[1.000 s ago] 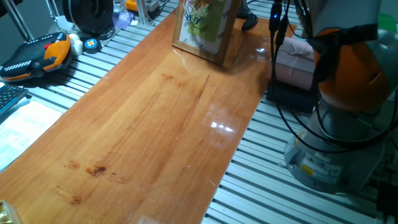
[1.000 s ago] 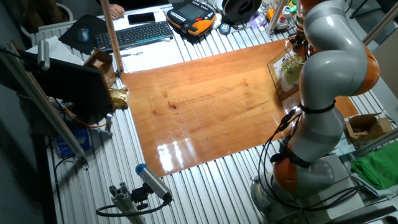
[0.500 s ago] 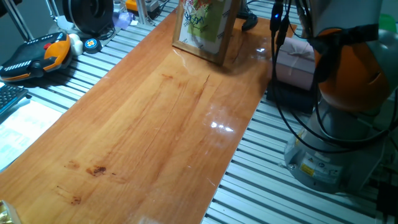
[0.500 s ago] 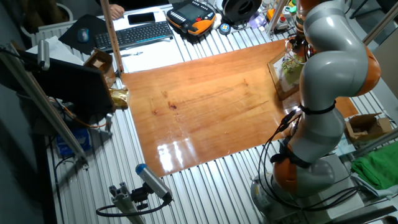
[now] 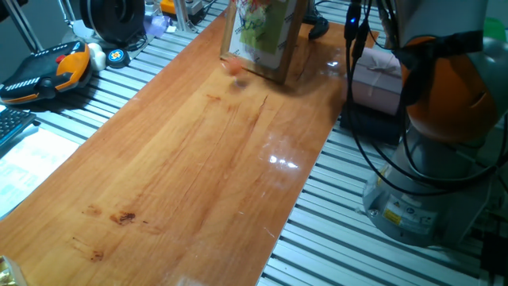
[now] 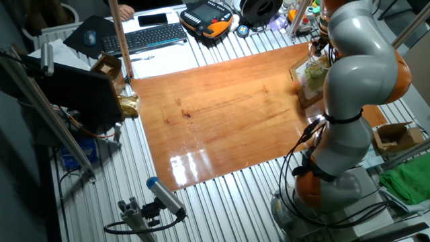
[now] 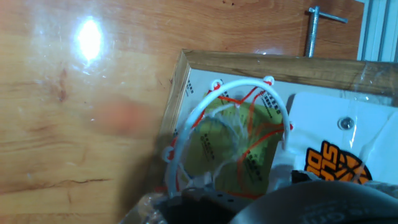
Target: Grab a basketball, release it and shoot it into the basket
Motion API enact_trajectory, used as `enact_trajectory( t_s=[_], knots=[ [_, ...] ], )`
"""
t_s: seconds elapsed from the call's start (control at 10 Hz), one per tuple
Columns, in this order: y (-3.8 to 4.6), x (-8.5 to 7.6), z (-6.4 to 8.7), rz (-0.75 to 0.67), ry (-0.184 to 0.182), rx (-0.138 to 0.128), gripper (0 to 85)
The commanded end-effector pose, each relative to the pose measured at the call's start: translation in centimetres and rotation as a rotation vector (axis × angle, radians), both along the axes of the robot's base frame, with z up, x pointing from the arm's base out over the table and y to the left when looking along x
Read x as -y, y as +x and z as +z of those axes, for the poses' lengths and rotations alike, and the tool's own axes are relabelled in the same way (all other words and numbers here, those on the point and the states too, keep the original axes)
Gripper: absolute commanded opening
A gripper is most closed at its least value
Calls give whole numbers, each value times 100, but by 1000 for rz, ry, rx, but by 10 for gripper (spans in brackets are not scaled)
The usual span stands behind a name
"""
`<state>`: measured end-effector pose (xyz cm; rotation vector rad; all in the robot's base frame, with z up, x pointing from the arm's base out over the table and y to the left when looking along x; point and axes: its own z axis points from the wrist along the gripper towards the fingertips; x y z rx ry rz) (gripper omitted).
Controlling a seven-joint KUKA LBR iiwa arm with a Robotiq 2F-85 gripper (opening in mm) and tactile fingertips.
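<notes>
We judged the shot to be already loosed: the ball [image 5: 236, 67] was out of the hand and on the move, so the grab and the release looked done and only the outcome was open. The hand itself was only partly in sight, just above the backboard, in the other fixed view, and its own camera showed no fingers, so we could not tell whether it was released or clenched; nothing we saw suggested it was grasping anything. The ball showed only as a soft orange smear, too blurred for its lines to be read. In one fixed view it hung low, just beside the near bottom corner of the backboard [image 5: 262, 36], close above the bench [image 5: 198, 175]. In the hand view the same pale orange blur lay over the wood, to the left of the wooden frame and outside the hoop [image 7: 227, 134], whose net had no ball in it. Whether the ball had dropped through the net or missed, we could not say. To our mind, the next move called for waiting until the ball stopped rolling, finding where it settled on the bench, and, if the shot had missed, fetching it for another try from straight above the hoop.
</notes>
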<state>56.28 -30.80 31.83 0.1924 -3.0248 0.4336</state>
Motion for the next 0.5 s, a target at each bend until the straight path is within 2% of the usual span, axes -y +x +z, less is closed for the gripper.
enact_trajectory(
  t_s=[0.0, 0.1, 0.2, 0.3, 0.4],
  knots=[
    [13, -62, 26, -9, 5, -9, 563],
    [20, -141, 59, -16, 6, -9, 457],
    [28, -200, 80, -9, 15, -17, 297],
    [25, -271, 80, 17, 42, -34, 43],
    [-1, -322, 84, 41, 48, -31, 7]
  ],
)
